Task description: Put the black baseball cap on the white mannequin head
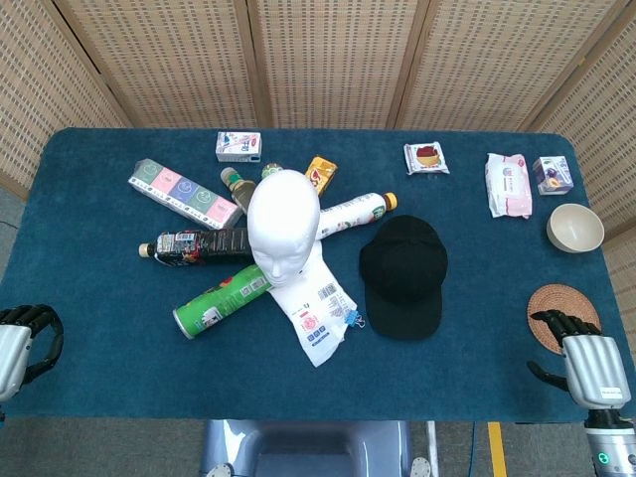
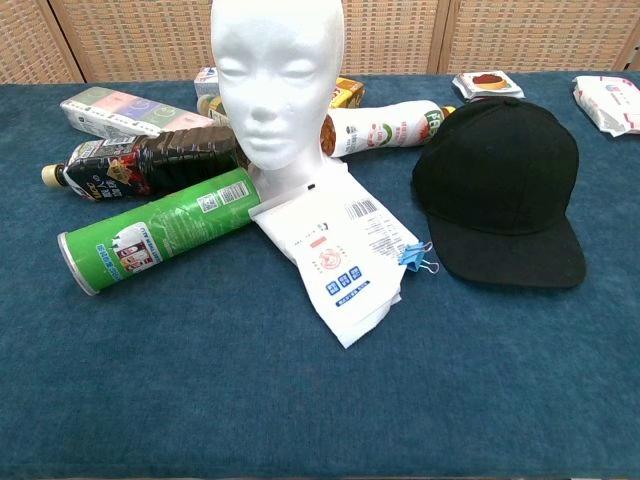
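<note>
The black baseball cap (image 1: 402, 273) lies flat on the blue table, brim toward the near edge, just right of the white mannequin head (image 1: 283, 224). The head stands upright and bare, facing the near edge. In the chest view the cap (image 2: 500, 180) sits at the right and the mannequin head (image 2: 277, 80) at upper centre. My left hand (image 1: 20, 343) hangs at the near left corner, holding nothing. My right hand (image 1: 581, 353) is at the near right edge, fingers loosely bent and apart, far from the cap. Neither hand shows in the chest view.
Around the head lie a green can (image 1: 221, 299), a dark bottle (image 1: 194, 244), a white bottle (image 1: 353, 213) and a white pouch (image 1: 316, 303) with a blue clip. A woven coaster (image 1: 563, 308) sits just ahead of my right hand, a bowl (image 1: 574, 228) beyond it.
</note>
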You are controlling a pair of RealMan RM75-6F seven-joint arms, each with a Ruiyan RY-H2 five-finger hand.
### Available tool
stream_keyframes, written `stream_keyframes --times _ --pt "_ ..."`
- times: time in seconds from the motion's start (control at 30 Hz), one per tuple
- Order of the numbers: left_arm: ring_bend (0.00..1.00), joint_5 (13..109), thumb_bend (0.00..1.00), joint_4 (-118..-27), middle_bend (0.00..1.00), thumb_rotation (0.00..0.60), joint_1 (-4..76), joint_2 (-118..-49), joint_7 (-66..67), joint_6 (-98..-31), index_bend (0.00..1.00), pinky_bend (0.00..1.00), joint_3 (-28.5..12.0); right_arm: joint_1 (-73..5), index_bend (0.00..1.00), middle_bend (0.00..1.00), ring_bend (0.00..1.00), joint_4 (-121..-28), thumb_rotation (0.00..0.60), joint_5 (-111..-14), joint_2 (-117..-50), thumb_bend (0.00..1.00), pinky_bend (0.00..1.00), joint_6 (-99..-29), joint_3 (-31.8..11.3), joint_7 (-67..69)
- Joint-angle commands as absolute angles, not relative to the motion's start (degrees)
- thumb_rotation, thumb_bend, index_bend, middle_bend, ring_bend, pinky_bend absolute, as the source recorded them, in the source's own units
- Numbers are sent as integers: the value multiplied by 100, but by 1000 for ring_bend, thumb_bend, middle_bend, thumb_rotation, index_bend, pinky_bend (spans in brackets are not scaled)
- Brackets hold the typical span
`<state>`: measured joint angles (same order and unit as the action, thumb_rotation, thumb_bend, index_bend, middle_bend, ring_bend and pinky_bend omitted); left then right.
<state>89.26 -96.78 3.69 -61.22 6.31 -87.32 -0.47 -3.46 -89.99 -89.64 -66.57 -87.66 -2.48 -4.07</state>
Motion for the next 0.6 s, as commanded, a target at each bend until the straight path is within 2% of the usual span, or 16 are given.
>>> stream_keyframes --times 0.03,0.43,0.6 --pt "347 8932 313 -9685 424 600 370 -6117 623 -8735 580 363 -51 -357 297 336 379 -8982 600 -8986 -6673 88 440 -8756 -241 -379" --pt "347 8930 313 -9785 424 600 403 -5981 550 -8733 579 364 -103 -846 297 354 399 -8985 600 -9656 -6962 88 451 -8495 -225 -176" --pt "347 8892 313 -9823 424 600 441 -5863 533 -8714 580 363 -161 -1176 308 406 462 -9053 600 -9907 -7199 87 506 -8258 -281 -323"
